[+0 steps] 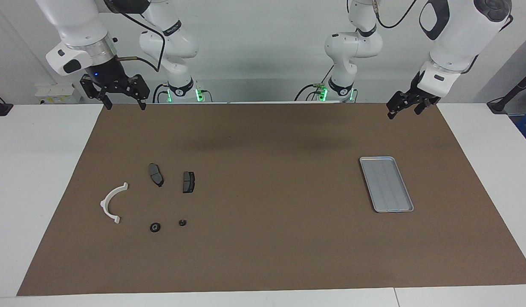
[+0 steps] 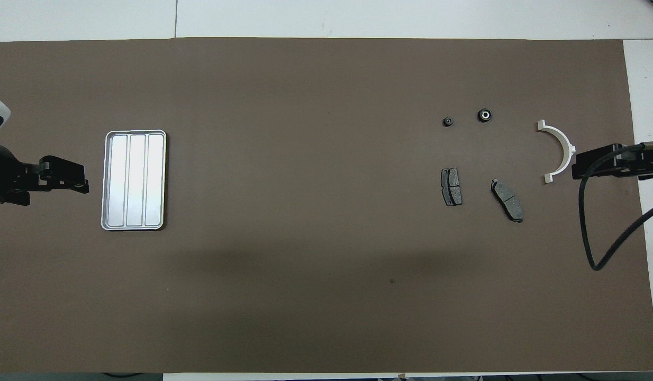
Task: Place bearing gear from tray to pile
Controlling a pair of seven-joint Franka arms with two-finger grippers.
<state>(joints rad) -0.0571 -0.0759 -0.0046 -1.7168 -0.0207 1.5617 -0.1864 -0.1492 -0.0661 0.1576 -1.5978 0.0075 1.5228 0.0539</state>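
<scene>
The right hand point(image 1: 123, 104) hangs in the air over the brown mat point(image 1: 263, 256) at the right arm's end of the table point(image 1: 33, 192), well apart from the tray point(image 1: 376, 162). Its two fingers are spread wide and grip nothing. In the overhead view this hand point(image 2: 576, 165) shows beside the white half-ring point(image 2: 565, 148), but the facing view shows it raised well above the parts.

The pile lies on the mat, well apart from the tray, toward the right arm's end. It holds the white half-ring point(image 1: 107, 204) and two dark brake-pad pieces point(image 1: 156, 174) point(image 1: 188, 182), which lie near each other without touching. Two small dark round parts lie with this group, farther from the robots than the pads: a larger bearing gear point(image 1: 155, 227) point(image 2: 484, 115) and a smaller round part point(image 1: 182, 222) point(image 2: 449, 121). Both rest flat on the mat, apart from each other, far from the tray and under neither hand.

The tray point(image 2: 108, 180) lies flat on the mat toward the left arm's end, its ridges running lengthwise.

The left hand point(image 1: 404, 111) point(image 2: 67, 177) hangs over the mat's edge near the tray. Its fingers stand apart and hold nothing. Both arms wait.
</scene>
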